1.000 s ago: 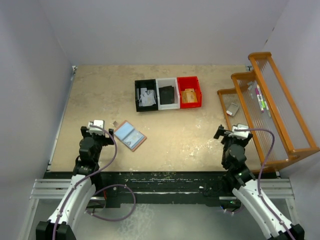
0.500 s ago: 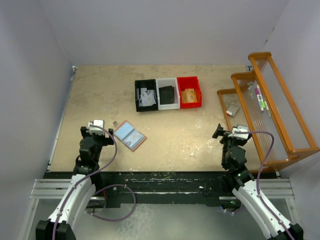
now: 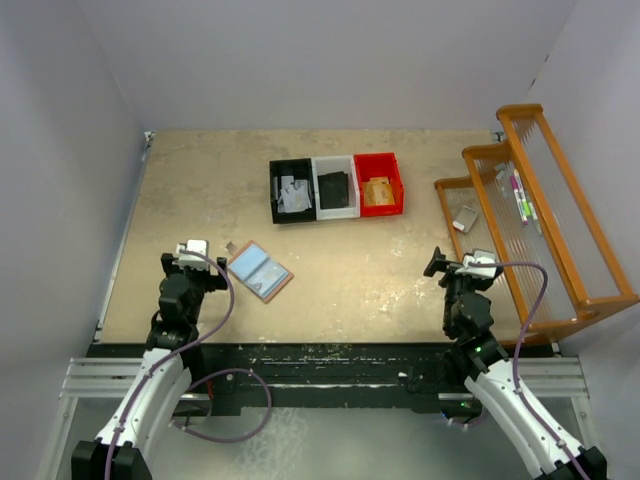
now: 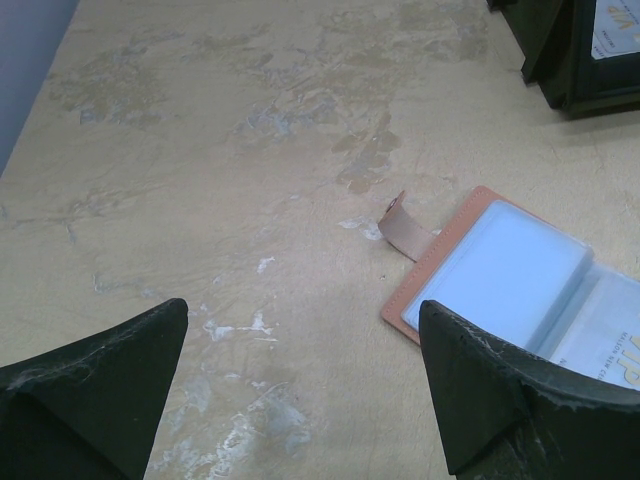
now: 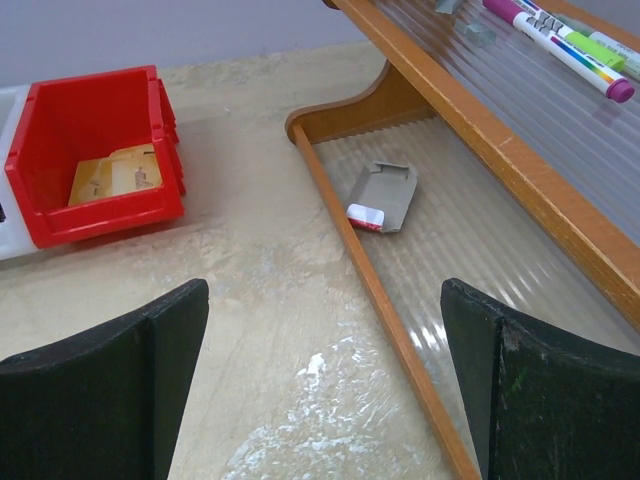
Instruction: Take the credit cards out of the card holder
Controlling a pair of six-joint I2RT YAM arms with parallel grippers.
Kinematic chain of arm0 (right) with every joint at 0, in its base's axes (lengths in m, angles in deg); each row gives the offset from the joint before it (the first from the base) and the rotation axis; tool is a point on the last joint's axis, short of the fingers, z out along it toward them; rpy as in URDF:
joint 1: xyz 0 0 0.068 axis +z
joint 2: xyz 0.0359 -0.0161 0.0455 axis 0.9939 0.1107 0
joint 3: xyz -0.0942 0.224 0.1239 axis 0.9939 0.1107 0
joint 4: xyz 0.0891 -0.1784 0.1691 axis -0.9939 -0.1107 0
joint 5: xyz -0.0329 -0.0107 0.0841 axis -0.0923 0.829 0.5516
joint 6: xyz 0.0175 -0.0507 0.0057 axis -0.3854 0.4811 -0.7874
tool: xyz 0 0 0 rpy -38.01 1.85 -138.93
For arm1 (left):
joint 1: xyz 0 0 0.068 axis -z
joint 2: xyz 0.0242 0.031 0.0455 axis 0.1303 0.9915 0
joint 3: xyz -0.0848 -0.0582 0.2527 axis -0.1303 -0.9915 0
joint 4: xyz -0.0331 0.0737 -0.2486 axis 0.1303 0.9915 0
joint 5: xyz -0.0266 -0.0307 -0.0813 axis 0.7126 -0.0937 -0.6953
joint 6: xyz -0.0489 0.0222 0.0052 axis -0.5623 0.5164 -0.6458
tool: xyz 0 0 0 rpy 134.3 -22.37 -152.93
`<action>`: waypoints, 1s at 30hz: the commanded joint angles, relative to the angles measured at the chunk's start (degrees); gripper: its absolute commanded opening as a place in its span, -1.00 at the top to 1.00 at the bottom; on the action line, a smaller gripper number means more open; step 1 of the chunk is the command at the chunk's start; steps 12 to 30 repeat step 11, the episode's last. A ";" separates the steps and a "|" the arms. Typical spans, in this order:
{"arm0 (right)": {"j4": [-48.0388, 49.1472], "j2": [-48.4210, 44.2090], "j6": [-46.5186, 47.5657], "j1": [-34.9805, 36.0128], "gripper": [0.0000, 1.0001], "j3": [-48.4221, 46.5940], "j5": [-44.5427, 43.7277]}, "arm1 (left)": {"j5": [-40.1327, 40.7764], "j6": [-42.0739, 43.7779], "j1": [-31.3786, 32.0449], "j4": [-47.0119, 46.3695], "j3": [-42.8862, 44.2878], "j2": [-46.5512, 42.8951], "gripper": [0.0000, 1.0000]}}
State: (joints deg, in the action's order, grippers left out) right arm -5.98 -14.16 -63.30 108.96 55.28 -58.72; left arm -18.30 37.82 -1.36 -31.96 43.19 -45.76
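The card holder (image 3: 259,270) lies open on the table, blue-grey inside facing up, salmon-pink edge around it. It also shows in the left wrist view (image 4: 510,285) with its snap tab (image 4: 405,228) pointing left. A card with lettering (image 4: 615,335) sits in its right slot. Grey cards (image 3: 293,193) lie in the black bin. My left gripper (image 3: 192,250) is open and empty, just left of the holder; its jaws (image 4: 302,308) stand wide apart above bare table. My right gripper (image 3: 460,265) is open and empty at the right, and its wrist view (image 5: 325,290) shows bare table between the jaws.
At the back stand a black bin (image 3: 293,217), a white bin (image 3: 333,213) holding a black wallet and a red bin (image 3: 382,211) (image 5: 90,210) holding a tan-orange wallet. A wooden rack (image 3: 540,220) at the right holds markers (image 5: 560,45) and a grey folded card (image 5: 383,197).
My right gripper has shifted slightly to the left. The left arm and the card holder have not moved.
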 commanded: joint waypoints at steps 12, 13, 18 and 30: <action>2.11 -0.14 0.63 -0.06 -0.99 0.65 -0.43 | -2.34 0.07 -0.24 -3.56 0.71 1.23 -0.99; 2.11 -0.14 0.63 -0.06 -0.99 0.65 -0.43 | -2.34 0.07 -0.24 -3.56 0.71 1.23 -0.99; 2.11 -0.14 0.63 -0.06 -0.99 0.65 -0.43 | -2.34 0.07 -0.24 -3.56 0.71 1.23 -0.99; 2.11 -0.14 0.63 -0.06 -0.99 0.65 -0.43 | -2.34 0.07 -0.24 -3.56 0.71 1.23 -0.99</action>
